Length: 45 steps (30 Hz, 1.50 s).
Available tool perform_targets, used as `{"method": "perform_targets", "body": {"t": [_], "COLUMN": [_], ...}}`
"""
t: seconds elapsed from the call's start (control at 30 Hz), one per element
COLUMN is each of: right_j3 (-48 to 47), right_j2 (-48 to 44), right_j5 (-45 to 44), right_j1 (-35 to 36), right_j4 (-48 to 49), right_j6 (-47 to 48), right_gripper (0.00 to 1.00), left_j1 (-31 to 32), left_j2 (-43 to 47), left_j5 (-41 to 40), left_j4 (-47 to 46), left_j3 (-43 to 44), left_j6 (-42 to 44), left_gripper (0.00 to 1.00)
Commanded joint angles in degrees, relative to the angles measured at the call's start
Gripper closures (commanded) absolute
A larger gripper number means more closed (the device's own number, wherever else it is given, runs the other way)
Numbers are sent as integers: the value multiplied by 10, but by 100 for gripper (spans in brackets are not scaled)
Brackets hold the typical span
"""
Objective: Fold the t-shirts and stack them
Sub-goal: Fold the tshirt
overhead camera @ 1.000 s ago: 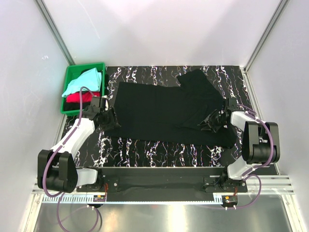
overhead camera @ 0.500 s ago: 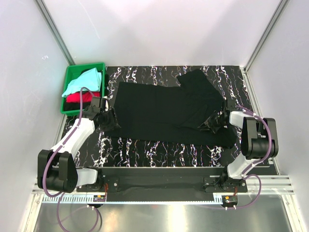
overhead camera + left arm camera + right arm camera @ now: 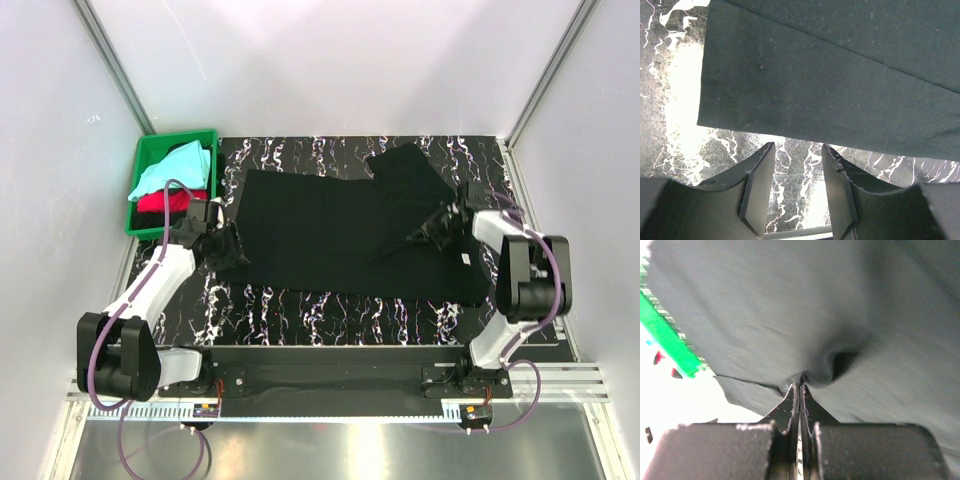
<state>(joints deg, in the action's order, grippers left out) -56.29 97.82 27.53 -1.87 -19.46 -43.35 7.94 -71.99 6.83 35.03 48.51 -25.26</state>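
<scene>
A large black t-shirt (image 3: 340, 225) lies spread across the black white-streaked tabletop. My right gripper (image 3: 437, 224) is shut on a pinch of the black t-shirt's cloth (image 3: 805, 375) near its right side and holds it lifted. My left gripper (image 3: 228, 245) is open and empty, just off the shirt's lower left corner (image 3: 707, 115), over bare tabletop. A pale aqua t-shirt (image 3: 172, 166) and a red t-shirt (image 3: 163, 203) lie in the green crate (image 3: 148, 152) at the back left.
The green crate stands beside the left arm, just behind the left gripper. White walls enclose the table on three sides. A strip of bare tabletop (image 3: 330, 305) runs along the near edge in front of the shirt.
My right gripper has moved away from me and closed on a pinch of the shirt's cloth. A small white label now shows near the shirt's right edge. The left gripper has hardly moved.
</scene>
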Motion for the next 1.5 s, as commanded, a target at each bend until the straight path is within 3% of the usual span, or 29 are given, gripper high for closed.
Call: {"method": "perform_targets", "body": {"t": [0.0,0.03,0.1,0.17,0.2,0.33,0.5,0.63,0.73,0.9,0.93,1.17,1.47], "right_j3": [-115,-145,-207,-284,-302,-270,-120,-29,17,37,39,47,76], "right_j2": [66,87,137,150,143,67,-59,-110,-129,-113,-109,-43,-68], "right_j5": [-3,0,6,12,3,-44,-85,-137,-213,-255,-271,-355,-393], "right_j1": [41,51,79,83,80,42,-4,-44,-60,-60,-60,-92,-176], "right_j4": [41,42,42,29,-10,-121,-167,-195,-207,-212,-213,-216,-258], "right_j6": [-23,-30,-46,-50,-39,44,120,120,100,72,66,42,49], "right_gripper": [100,100,88,63,42,30,29,32,44,67,68,58,54], "left_j1": [2,1,2,3,3,2,3,2,3,5,2,2,-2], "left_j2": [7,6,7,6,4,4,-13,-63,-131,-213,-222,-257,-184], "left_j5": [-2,-9,-23,-30,-30,-43,-34,-20,-18,-66,-67,-89,-89], "left_j4": [-4,-4,-2,0,0,1,-3,-18,-25,-27,-24,-1,47], "left_j3": [25,25,26,30,32,36,26,24,41,68,69,43,-47], "left_j6": [10,10,8,8,11,9,3,3,6,-2,-8,-64,-146], "left_gripper": [53,53,55,54,54,52,53,52,53,60,61,59,58]}}
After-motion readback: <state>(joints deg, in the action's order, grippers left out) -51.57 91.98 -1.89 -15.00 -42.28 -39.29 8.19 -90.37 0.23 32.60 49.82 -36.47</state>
